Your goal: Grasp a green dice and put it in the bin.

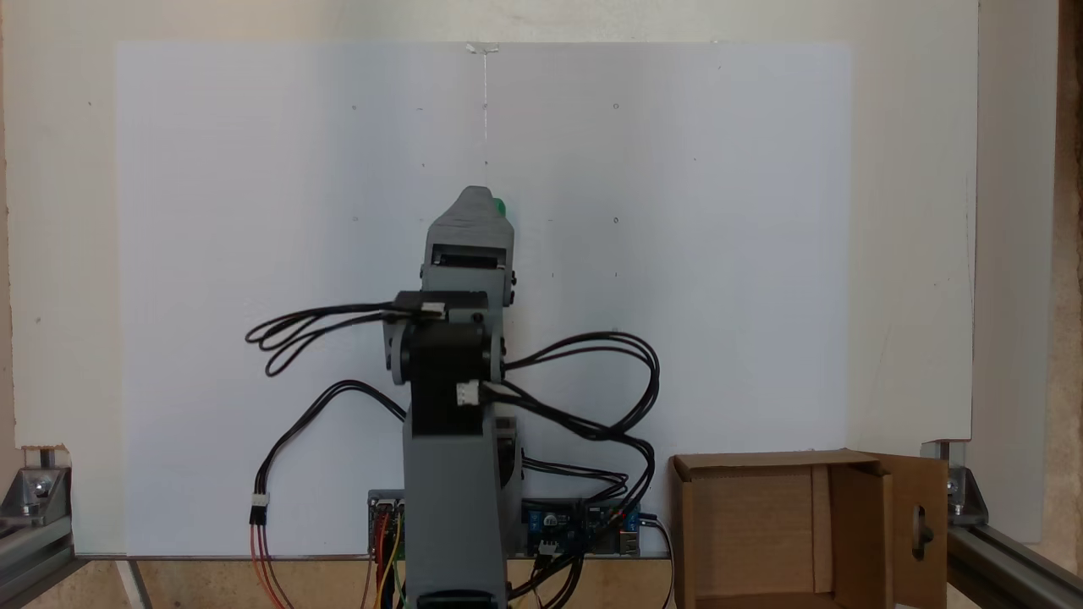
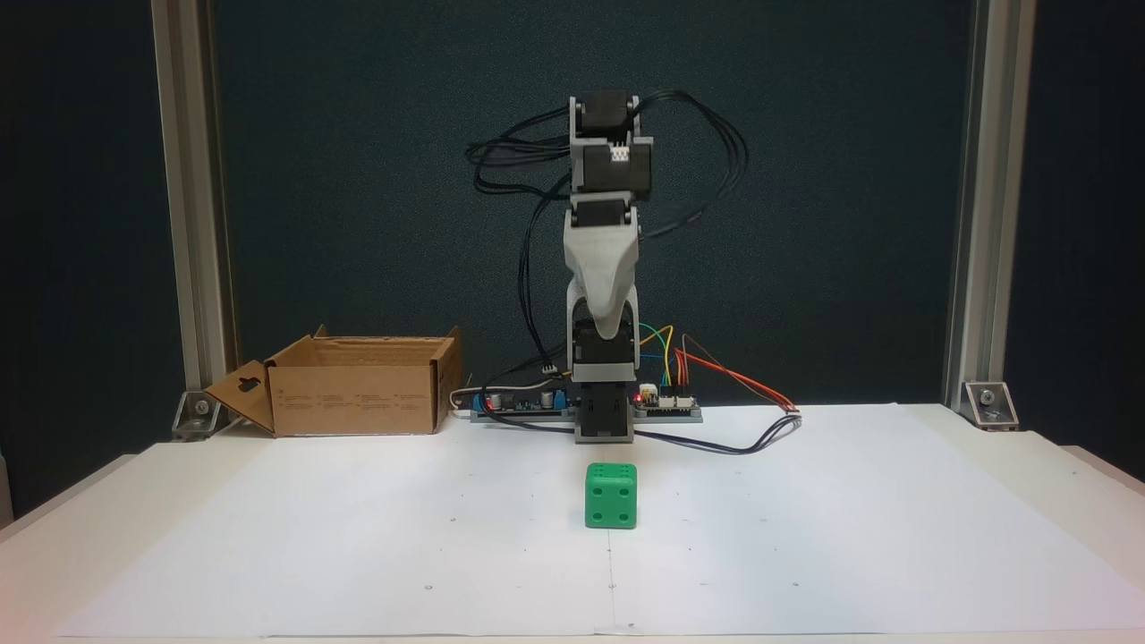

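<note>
Green dice (image 2: 612, 495) lies nearest the camera in a fixed view, resting on the white paper sheet (image 2: 805, 537) that covers the table (image 2: 1029, 465), at 6 o'clock from the arm base (image 2: 604, 416) and well apart from it. A four-pip face looks toward that camera. In the other fixed view only a sliver of the dice (image 1: 500, 206) shows, at 4 o'clock of the tool tip.

Tool (image 2: 605, 329): pointing downward well out in front of the base, holding nothing. Its jaws line up one behind the other for both cameras, so whether they are parted or closed cannot be told.

Step in hand, by judgement: the approach.
1. Extend the arm toward 6 o'clock along the centre line.
2. Spread the jaws wider than the cube before descent.
3. Lower squarely over two opposite flat faces; rounded corners may let the cube slip or rotate under an off-centre pinch.

Bin (image 2: 362, 385) stands at 9 o'clock of the base, open-topped, its cutout flap (image 2: 243, 394) folded outward.

Obstructions: black cables (image 2: 698, 179) loop around the upper joints, and coloured wires (image 2: 716, 367) trail from the control boards (image 2: 666, 404) beside the base. The carry path to the bin passes above the boards (image 2: 519, 402); lift high enough to clear the bin wall.
</note>
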